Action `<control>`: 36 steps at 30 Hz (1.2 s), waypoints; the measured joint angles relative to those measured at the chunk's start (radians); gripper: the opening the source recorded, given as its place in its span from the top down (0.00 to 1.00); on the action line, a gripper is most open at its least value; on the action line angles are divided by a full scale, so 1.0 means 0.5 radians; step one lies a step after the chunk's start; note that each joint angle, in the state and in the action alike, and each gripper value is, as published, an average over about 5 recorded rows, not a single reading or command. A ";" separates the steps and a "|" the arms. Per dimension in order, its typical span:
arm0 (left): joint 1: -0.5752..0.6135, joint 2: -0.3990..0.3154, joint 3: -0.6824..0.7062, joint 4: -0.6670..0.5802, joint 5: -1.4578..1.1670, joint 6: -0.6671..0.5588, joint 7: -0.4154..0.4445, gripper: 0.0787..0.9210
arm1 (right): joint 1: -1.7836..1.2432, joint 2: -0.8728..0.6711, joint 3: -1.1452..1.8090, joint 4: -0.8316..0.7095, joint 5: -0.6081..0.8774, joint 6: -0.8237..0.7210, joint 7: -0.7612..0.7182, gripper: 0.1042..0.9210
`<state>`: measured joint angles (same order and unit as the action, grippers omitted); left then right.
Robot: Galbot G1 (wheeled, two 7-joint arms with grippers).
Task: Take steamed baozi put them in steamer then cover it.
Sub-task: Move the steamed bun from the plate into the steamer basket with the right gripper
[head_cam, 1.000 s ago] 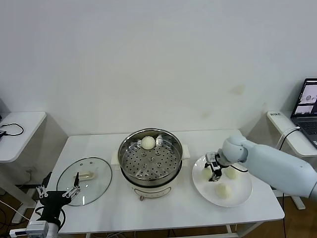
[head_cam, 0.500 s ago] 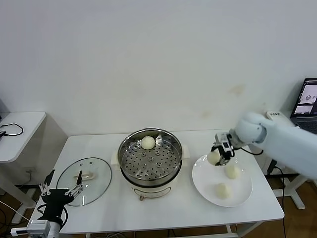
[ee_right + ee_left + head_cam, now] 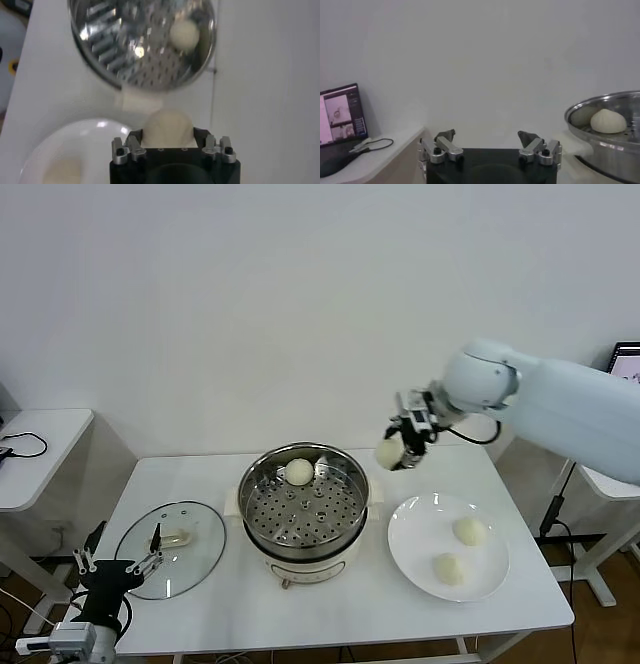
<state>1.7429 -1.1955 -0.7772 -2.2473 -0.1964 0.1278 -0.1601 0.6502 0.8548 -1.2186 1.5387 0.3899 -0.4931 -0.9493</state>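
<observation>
Your right gripper [image 3: 400, 446] carries a cream-white round baozi [image 3: 389, 454], jaws clamped on it, lifted high to clear the shiny steel steamer's [image 3: 303, 502] rim; left gripper [image 3: 118, 569] waits, jaws apart

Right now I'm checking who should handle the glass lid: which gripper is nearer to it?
Left. The left gripper hovers open at the lid's front edge, at the table's left end. The right gripper holds a bun in the air past the steamer's right side.
</observation>
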 measured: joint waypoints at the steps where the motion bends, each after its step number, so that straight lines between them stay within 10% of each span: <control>1: 0.000 0.000 -0.005 0.001 -0.002 0.001 0.001 0.12 | 0.001 0.048 -0.002 -0.018 0.022 -0.012 0.013 0.34; 36: -0.016 -0.013 -0.068 0.004 -0.016 0.005 0.011 0.12 | -0.529 1.250 0.044 -0.873 0.023 -0.165 0.221 0.32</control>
<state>1.7347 -1.2019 -0.8113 -2.2453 -0.2042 0.1304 -0.1546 0.3857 1.4800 -1.1964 1.1022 0.4014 -0.5754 -0.8387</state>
